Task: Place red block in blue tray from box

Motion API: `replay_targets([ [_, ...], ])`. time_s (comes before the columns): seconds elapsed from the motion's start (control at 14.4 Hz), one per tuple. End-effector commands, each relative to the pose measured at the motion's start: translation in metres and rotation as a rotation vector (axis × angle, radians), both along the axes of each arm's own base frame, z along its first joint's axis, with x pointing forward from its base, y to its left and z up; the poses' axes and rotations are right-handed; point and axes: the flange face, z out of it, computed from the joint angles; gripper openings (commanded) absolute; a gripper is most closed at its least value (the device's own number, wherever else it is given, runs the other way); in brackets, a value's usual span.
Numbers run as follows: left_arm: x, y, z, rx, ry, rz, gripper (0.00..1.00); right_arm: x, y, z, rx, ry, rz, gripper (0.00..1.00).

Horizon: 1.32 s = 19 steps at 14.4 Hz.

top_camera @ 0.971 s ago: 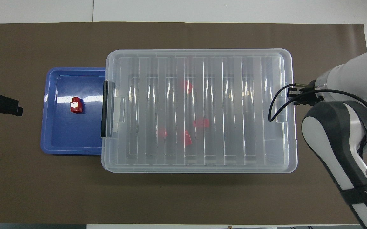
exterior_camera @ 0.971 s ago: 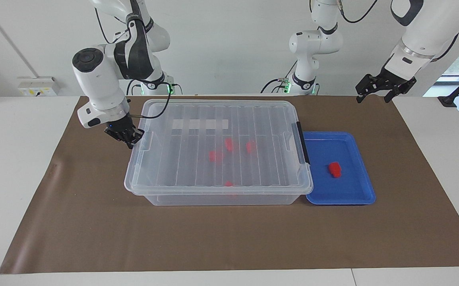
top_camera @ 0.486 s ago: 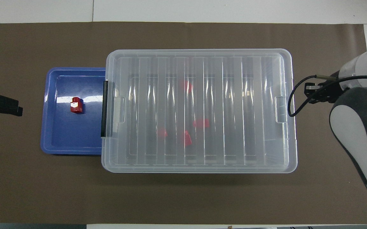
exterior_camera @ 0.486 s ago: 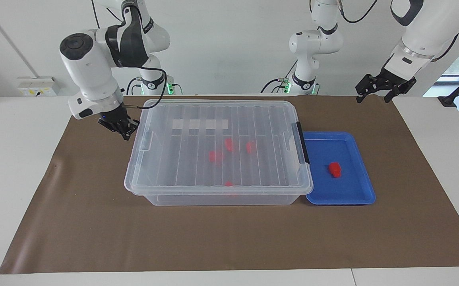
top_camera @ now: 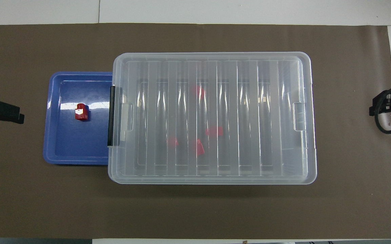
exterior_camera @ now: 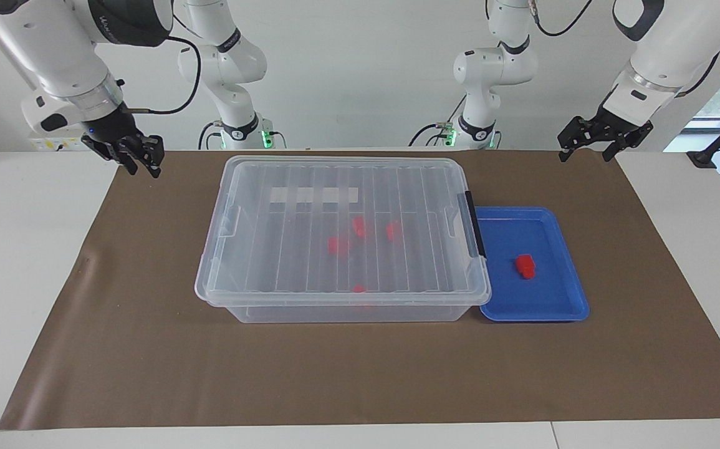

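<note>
Item: glossy red block (exterior_camera: 525, 265), oblong, is lying in my shallow blue tray (exterior_camera: 559, 308) beside the lidded clear ribbed box (exterior_camera: 260, 312), mid-tabletop. My left hand (exterior_camera: 593, 147) and right hand (exterior_camera: 137, 156) are hovering over the tabletop's ends, both spread.

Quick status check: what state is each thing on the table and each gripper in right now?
box: lid on, black latch at the tray end down.
red block: lying in the blue tray, free of both grippers.
blue tray: beside the box, holding one block.
four red pieces: inside the closed box.
right gripper: raised over the mat's edge, holding nothing.
left gripper: waiting, raised, holding nothing.
</note>
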Motion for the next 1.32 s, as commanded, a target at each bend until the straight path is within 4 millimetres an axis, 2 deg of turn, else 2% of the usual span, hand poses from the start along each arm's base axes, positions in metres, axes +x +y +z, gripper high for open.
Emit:
replay_targets([
  [0.0, -0.006, 0.001, 0.000, -0.013, -0.003, -0.001, 1.00, 0.000, 0.009, 0.003, 0.010, 0.005, 0.032, 1.00],
  [0.56, -0.006, 0.001, -0.001, -0.013, -0.002, -0.001, 1.00, -0.005, 0.021, 0.008, 0.001, -0.005, 0.053, 1.00],
  [0.83, -0.006, 0.001, 0.000, -0.013, -0.003, -0.001, 1.00, -0.004, 0.012, 0.009, -0.005, -0.012, 0.041, 1.00],
  [1.25, -0.006, 0.001, 0.000, -0.013, -0.003, -0.001, 1.00, -0.003, 0.015, 0.008, -0.006, -0.014, 0.045, 1.00],
])
